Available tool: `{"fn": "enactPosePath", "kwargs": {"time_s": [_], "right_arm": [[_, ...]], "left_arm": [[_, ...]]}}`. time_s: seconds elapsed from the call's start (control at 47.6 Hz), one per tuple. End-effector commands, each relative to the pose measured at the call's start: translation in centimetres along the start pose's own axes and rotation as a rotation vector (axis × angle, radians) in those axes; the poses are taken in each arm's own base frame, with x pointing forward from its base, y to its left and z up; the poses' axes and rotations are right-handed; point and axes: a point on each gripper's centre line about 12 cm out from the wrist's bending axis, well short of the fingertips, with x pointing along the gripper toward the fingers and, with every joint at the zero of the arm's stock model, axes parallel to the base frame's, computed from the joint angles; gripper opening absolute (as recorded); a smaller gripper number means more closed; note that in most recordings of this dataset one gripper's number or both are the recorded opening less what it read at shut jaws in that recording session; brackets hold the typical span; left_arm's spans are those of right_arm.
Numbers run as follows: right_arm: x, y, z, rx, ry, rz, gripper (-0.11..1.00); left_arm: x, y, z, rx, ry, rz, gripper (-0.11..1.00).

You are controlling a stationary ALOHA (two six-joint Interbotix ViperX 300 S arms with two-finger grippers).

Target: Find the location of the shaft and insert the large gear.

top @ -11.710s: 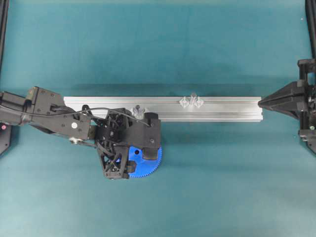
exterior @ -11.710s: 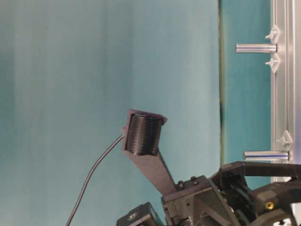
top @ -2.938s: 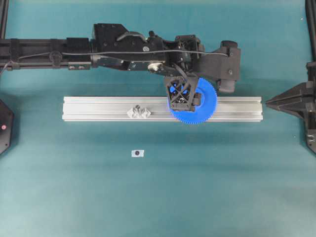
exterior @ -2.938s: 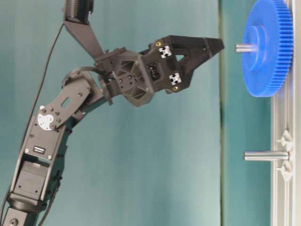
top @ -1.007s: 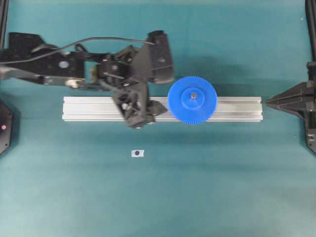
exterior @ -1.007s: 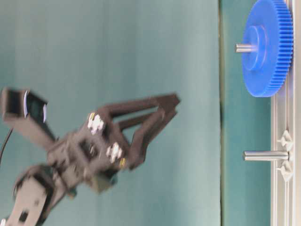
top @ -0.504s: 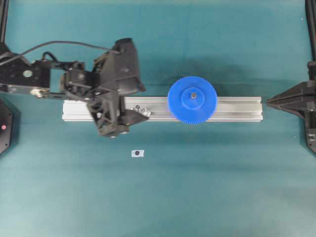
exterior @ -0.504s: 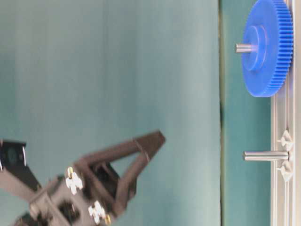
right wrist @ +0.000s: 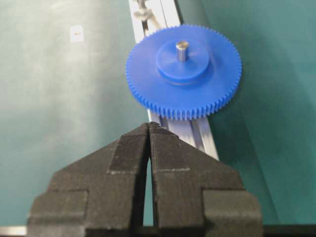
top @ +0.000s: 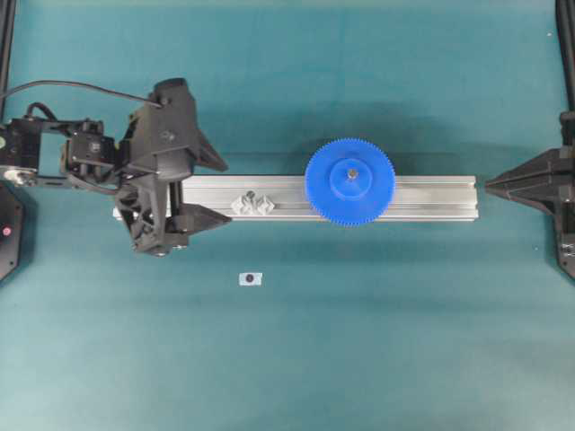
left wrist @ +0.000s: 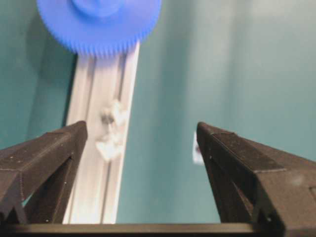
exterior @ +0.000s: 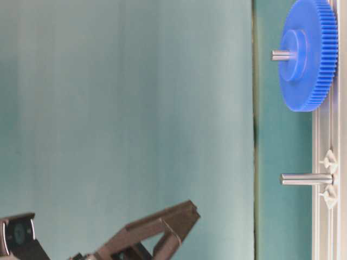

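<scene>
Teal cloth covers the tabletop [top: 377,341] in the overhead view, and a long grooved aluminium rail [top: 431,197] lies across it. The bright blue plastic toothed disc, the large gear [top: 349,180], sits flat on the rail with the thin grey metal shaft [top: 351,172] showing through its centre hole. It lies well to the right of the left pincer [top: 212,191], along the rail's long axis, and the right pincer [top: 490,187] is about as far from the gear, just off the rail's end. The left pincer is spread wide and grasps nothing. Between it and the gear stands a second grey pin between tiny clear blocks [top: 253,203]. A small white tag [top: 251,279] lies apart on the cloth.

From table level, the gear is seated low on its shaft [exterior: 282,54], hub outward, close against the rail; the bare second pin [exterior: 304,179] stands beside it. Only a finger [exterior: 162,222] of the left pincer enters, far from both.

The left wrist view shows its fingers [left wrist: 47,153] parted and empty, the gear [left wrist: 98,22] straight ahead up the rail.

The right wrist view shows the right pincer [right wrist: 148,129] clenched, empty, with the gear [right wrist: 183,72] just ahead, fine teeth all round, pin tip [right wrist: 182,47] proud of the raised hub. I judge the insertion done.
</scene>
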Motion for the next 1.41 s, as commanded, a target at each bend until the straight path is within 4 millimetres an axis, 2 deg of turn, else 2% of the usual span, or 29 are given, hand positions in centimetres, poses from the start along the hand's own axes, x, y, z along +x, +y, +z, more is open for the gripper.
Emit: {"fn": "enactPosePath", "kwargs": {"time_s": [0.0,0.168,0.651,1.385], "right_arm": [[0.03,-0.01,0.35,0.009,-0.006,-0.003,0.06],[0.01,-0.01,0.37,0.009,-0.008,-0.002,0.06],[0.01,0.02,0.42,0.008,-0.012,-0.001,0.06],[0.04,-0.02,0.34,0.009,-0.01,-0.002,0.06]], "left_arm": [[-0.7,-0.22,0.8,0.014,-0.043,-0.007,0.87],[-1.02,-0.34,1.51,0.056,-0.101,-0.012,0.87],[-1.08,-0.35,1.37,0.104,-0.181,-0.014,0.87],[-0.98,-0.35,1.27,0.102,-0.182,-0.015,0.87]]}}
